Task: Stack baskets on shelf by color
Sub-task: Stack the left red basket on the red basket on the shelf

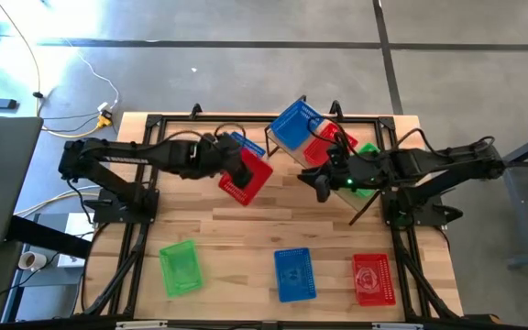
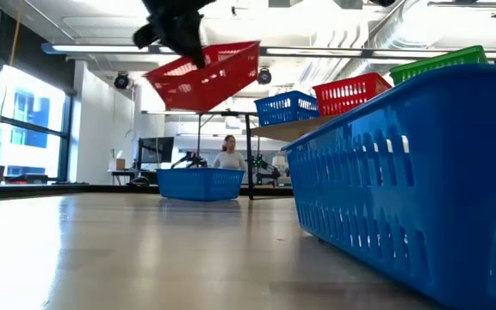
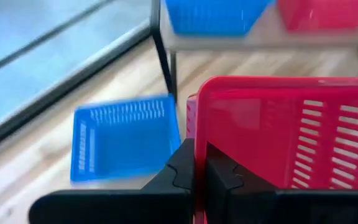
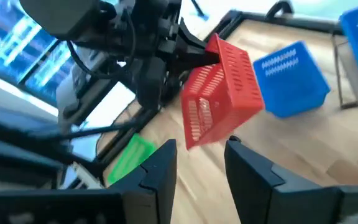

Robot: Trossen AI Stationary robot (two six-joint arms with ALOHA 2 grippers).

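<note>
No readable text, label, brand, number or sign shows in any view; the pale embossed marks inside the basket bottoms are too small to make out.

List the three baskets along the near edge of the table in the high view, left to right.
Green basket → blue basket → red basket.

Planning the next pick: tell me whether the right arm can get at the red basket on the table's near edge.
Probably yes: the right gripper is open and empty, and the red basket lies on the right arm's side with nothing around it.
</note>
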